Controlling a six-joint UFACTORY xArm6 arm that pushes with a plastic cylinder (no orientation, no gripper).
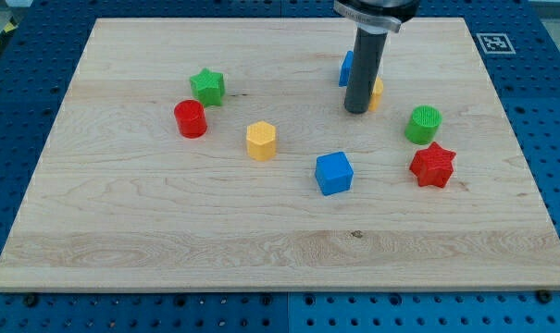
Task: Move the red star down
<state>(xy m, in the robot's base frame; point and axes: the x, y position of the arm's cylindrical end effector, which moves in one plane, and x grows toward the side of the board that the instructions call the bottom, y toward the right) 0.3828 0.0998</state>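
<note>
The red star [433, 166] lies at the view's right on the wooden board [168, 240], just below the green cylinder [424, 124]. My tip [357, 111] stands up and to the left of the red star, well apart from it. The rod hides most of a yellow block [378, 93] and a blue block [345, 68] behind it; their shapes cannot be made out.
A blue cube [334, 173] lies left of the red star. A yellow hexagonal block [261, 141] sits near the middle. A red cylinder [191, 119] and a green star [207, 86] lie at the left. The board's right edge is near the red star.
</note>
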